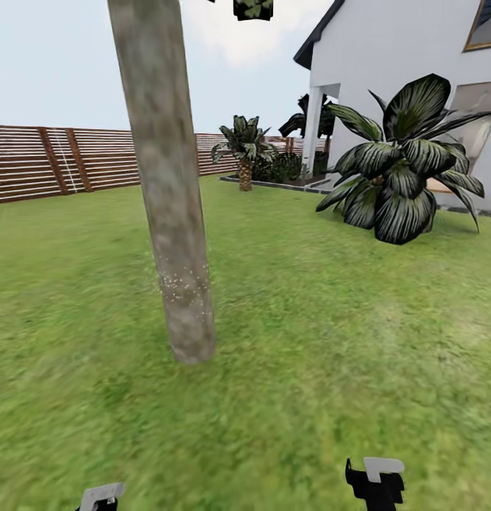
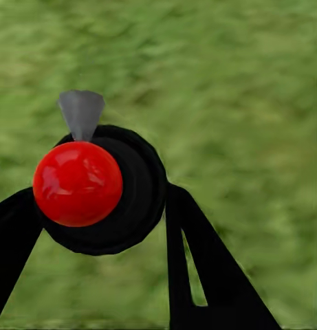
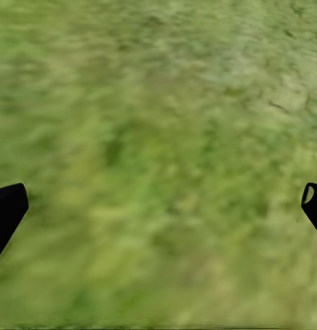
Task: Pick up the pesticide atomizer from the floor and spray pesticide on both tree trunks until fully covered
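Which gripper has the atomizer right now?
The left gripper: its black fingers clamp the black pesticide atomizer with the round red top over green lawn. The right gripper is spread open, empty.

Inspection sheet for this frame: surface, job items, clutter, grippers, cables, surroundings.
Surface: green lawn, no paving in sight.
Job's things: pale tree trunk stands ahead, whitish pesticide specks on its lower part, bare above. Pesticide atomizer with red top sits between the left gripper's fingers.
Clutter: nothing seen.
Grippers: left gripper shut on the atomizer; right gripper open over grass, nothing between its fingers.
Cables: nothing seen.
Surroundings: wooden slat fence, striped broad-leaf plant, small palm, white house.
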Tool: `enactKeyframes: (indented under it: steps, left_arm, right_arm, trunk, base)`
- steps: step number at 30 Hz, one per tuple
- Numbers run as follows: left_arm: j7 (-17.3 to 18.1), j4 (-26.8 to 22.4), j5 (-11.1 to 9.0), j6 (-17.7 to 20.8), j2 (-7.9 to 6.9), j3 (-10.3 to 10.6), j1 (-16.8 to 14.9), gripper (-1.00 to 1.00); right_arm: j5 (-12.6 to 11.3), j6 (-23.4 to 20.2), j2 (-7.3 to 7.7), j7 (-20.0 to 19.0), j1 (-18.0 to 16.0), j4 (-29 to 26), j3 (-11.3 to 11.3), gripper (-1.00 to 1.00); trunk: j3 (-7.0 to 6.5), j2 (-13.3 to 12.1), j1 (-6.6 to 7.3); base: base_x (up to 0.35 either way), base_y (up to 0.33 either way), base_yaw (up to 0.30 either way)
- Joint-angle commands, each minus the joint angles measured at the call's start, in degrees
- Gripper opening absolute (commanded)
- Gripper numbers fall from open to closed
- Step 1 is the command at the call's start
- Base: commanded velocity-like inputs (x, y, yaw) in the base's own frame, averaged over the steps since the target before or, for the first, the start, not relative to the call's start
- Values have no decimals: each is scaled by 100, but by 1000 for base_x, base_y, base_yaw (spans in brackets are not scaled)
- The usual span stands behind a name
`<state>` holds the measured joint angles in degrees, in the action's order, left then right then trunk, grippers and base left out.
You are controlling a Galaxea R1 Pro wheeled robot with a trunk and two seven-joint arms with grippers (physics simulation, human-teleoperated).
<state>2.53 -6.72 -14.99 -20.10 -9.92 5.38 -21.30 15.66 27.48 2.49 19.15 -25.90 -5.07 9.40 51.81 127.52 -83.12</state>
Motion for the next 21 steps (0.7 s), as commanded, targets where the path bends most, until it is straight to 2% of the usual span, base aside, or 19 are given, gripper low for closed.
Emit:
enactKeyframes:
  steps: [1, 8, 11, 15, 21]
  left_arm:
    - [21, 14, -63, -20, -2, 44, -6, -100]
    - [20, 63, -70, -20, 7, 43, -6, -100]
    - [0, 64, -72, -16, 5, 43, -6, -100]
    - [-164, 68, -82, -14, 16, 42, -6, -100]
    - [-173, 66, -83, -19, 9, 42, -6, -100]
  right_arm:
    - [60, 15, -4, 19, -3, 6, 44, 100]
    - [79, 12, -184, 27, 5, 55, 44, 100]
    - [78, 12, -195, 33, 6, 95, 44, 100]
    - [78, 21, -197, 36, 6, 106, 44, 100]
    - [78, 23, -197, 43, 6, 103, 44, 100]
  trunk:
    - [7, 2, 4]
    - [32, 2, 4]
    - [44, 2, 4]
    - [57, 2, 4]
    - [69, 2, 4]
  base:
    - [-312, 0, 277]
    - [-330, 0, 274]
    - [-335, -21, 269]
    - [-289, -186, 269]
    - [-279, -207, 272]
